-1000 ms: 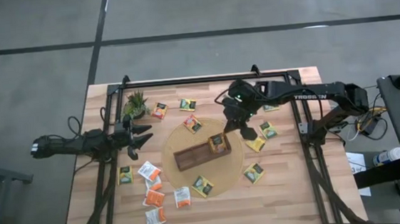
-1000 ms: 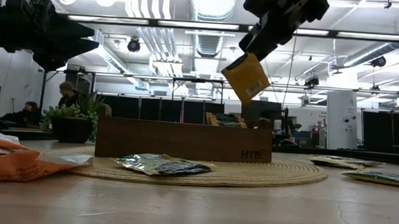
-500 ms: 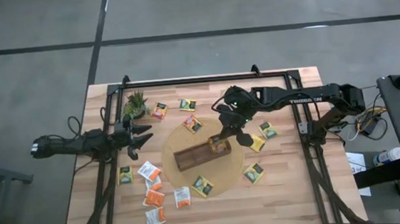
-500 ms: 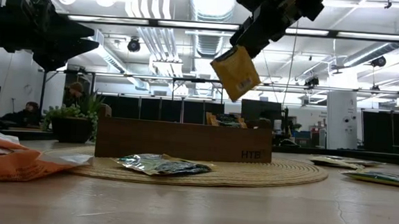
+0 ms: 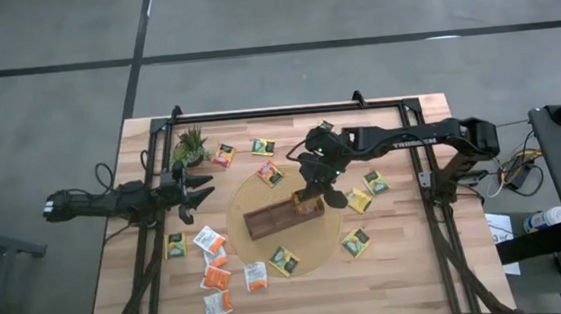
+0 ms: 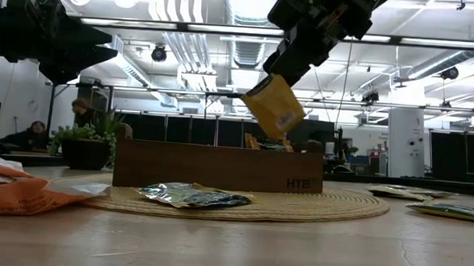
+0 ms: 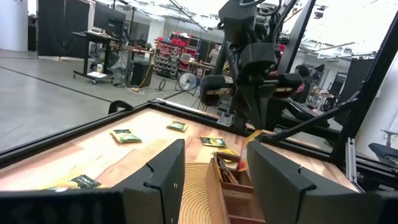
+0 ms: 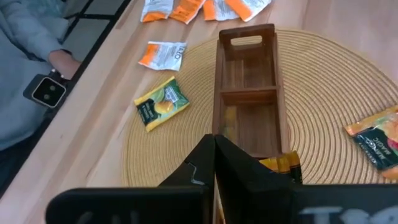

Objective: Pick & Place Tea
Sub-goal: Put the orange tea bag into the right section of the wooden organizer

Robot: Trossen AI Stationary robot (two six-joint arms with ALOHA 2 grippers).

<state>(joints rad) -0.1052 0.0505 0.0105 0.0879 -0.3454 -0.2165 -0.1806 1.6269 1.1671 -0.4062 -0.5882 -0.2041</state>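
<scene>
Your yellow sachet [image 6: 275, 106] hangs tilted in the air, clamped between the fingers of the right gripper [image 6: 283, 72], above the right end of the wooden tray [image 5: 277, 216]. From overhead, the right gripper [image 5: 310, 190] sits over that same end of the tray. The right wrist view shows the fingers pressed together with a yellow edge of the sachet [image 8: 281, 165] showing beside them, and the tray's compartments [image 8: 249, 99] below; the two farther compartments look bare, though a yellowish patch shows on the floor of the middle one and you cannot tell what it is.

The tray rests on a round woven mat [image 5: 329, 235]. Other sachets lie flat: one yellow-and-dark sachet on the mat in front of the tray [image 6: 193, 196], several more scattered on the counter [image 5: 400, 268] around the mat, and a cluster of orange and white ones [image 5: 215, 272] on the left side.

The left gripper [image 5: 201, 190] waits at the left edge of the counter, just below the small potted plant [image 5: 190, 144], its fingers spread apart and holding nothing.
</scene>
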